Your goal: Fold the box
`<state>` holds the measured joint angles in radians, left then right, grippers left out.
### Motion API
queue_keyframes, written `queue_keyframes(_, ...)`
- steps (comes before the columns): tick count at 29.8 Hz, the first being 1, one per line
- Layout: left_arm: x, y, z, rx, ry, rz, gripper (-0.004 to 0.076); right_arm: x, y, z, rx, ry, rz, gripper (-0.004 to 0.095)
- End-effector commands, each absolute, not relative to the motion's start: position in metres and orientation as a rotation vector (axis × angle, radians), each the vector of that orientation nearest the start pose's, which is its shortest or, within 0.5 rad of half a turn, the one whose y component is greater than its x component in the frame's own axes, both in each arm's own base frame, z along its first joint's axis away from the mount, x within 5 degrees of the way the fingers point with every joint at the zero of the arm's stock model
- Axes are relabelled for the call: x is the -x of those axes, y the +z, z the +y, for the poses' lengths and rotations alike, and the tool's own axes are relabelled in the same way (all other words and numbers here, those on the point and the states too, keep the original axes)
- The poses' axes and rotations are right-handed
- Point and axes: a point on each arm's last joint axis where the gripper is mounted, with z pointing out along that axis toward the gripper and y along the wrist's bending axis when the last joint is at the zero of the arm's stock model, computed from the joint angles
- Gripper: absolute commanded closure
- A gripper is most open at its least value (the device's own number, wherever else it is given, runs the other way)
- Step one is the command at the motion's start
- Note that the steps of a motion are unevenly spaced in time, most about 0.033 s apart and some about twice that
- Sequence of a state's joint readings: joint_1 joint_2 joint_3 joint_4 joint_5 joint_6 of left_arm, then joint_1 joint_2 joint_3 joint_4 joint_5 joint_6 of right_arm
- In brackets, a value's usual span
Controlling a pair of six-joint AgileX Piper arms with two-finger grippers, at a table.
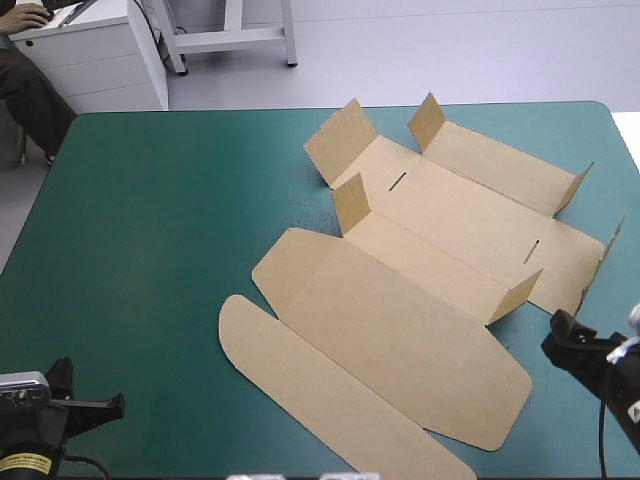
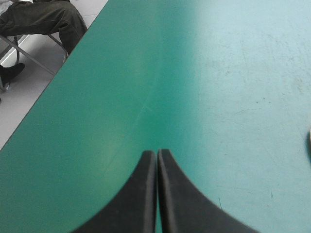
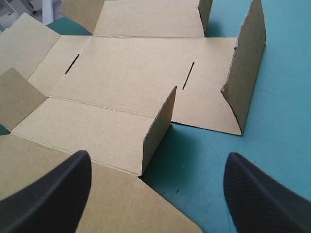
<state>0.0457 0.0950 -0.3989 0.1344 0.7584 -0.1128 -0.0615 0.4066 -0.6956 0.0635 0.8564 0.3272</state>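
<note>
The brown box (image 1: 400, 320) lies as a cut sheet on the right half of the table, its long rounded lid flaps flat toward the front. Several short side flaps stand up around the slotted middle panels (image 3: 131, 68). My right gripper (image 1: 558, 325) hovers open at the box's front right corner. In its wrist view, the right gripper (image 3: 158, 156) faces a raised flap (image 3: 158, 128) just ahead, with nothing between its fingers. My left gripper (image 1: 115, 404) sits shut at the front left corner, far from the box. The left gripper (image 2: 156, 155) sees mostly teal-green cover.
Teal-green cover (image 1: 150, 220) stretches between the left gripper and the box. The table's right edge (image 1: 625, 140) runs close beside the box and the right arm. A white cabinet (image 1: 90, 50) stands beyond the far left corner.
</note>
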Motion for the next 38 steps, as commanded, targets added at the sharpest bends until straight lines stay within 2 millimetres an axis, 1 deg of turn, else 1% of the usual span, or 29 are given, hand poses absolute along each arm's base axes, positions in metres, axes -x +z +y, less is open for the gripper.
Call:
queue_keyframes(1, -0.032, 0.288, 0.009, 0.109, 0.103, 1.839, 0.0734, -0.094, 0.361, -0.001, -0.502, 0.286, 2.039, 0.0207)
queue_keyframes(3, -0.032, 0.288, 0.009, 0.109, 0.103, 1.839, 0.0734, -0.109, 0.366, -0.001, -0.528, 0.302, 2.092, 0.0207)
queue_keyframes(6, -0.032, 0.288, 0.009, 0.109, 0.103, 1.839, 0.0734, -0.138, 0.367, -0.003, -0.565, 0.291, 2.198, 0.0207)
queue_keyframes(10, -0.032, 0.288, 0.009, 0.108, 0.107, 1.839, 0.0734, -0.176, 0.356, -0.006, -0.656, 0.276, 2.352, 0.0207)
queue_keyframes(11, -0.032, 0.288, 0.009, 0.108, 0.107, 1.839, 0.0734, -0.183, 0.352, -0.006, -0.683, 0.275, 2.377, 0.0207)
queue_keyframes(14, -0.032, 0.288, 0.009, 0.108, 0.107, 1.839, 0.0734, -0.205, 0.343, -0.007, -0.799, 0.303, 2.409, 0.0207)
queue_keyframes(17, -0.032, 0.288, 0.009, 0.108, 0.107, 1.839, 0.0734, -0.225, 0.331, -0.005, -0.833, 0.348, 2.453, 0.0207)
queue_keyframes(20, -0.032, 0.288, 0.009, 0.108, 0.107, 1.839, 0.0734, -0.242, 0.317, -0.003, -0.879, 0.393, 2.488, 0.0207)
queue_keyframes(23, -0.032, 0.288, 0.010, 0.108, 0.110, 1.839, 0.0734, -0.254, 0.302, -0.001, -0.922, 0.423, 2.534, 0.0207)
queue_keyframes(27, -0.032, 0.288, 0.010, 0.107, 0.111, 1.839, 0.0734, -0.262, 0.286, -0.001, -0.946, 0.407, 2.612, 0.0207)
queue_keyframes(30, -0.032, 0.288, 0.010, 0.107, 0.111, 1.839, 0.0734, -0.265, 0.279, -0.002, -0.942, 0.374, 2.656, 0.0227)
queue_keyframes(31, -0.032, 0.288, 0.010, 0.107, 0.111, 1.839, 0.0734, -0.266, 0.277, -0.002, -0.938, 0.369, 2.664, 0.0267)
queue_keyframes(33, -0.032, 0.288, 0.010, 0.107, 0.111, 1.839, 0.0734, -0.266, 0.276, -0.002, -0.936, 0.369, 2.669, 0.0407)
queue_keyframes(34, -0.032, 0.288, 0.010, 0.107, 0.111, 1.839, 0.0734, -0.266, 0.276, -0.002, -0.937, 0.372, 2.669, 0.0521)
queue_keyframes(36, -0.032, 0.288, 0.010, 0.107, 0.112, 1.839, 0.0734, -0.266, 0.276, -0.002, -0.940, 0.377, 2.670, 0.0784)
queue_keyframes(37, -0.032, 0.288, 0.010, 0.104, 0.115, 1.839, 0.0734, -0.266, 0.276, -0.002, -0.940, 0.377, 2.672, 0.0890)
queue_keyframes(38, -0.032, 0.288, 0.010, 0.098, 0.119, 1.840, 0.0734, -0.265, 0.276, -0.001, -0.947, 0.376, 2.681, 0.0915)
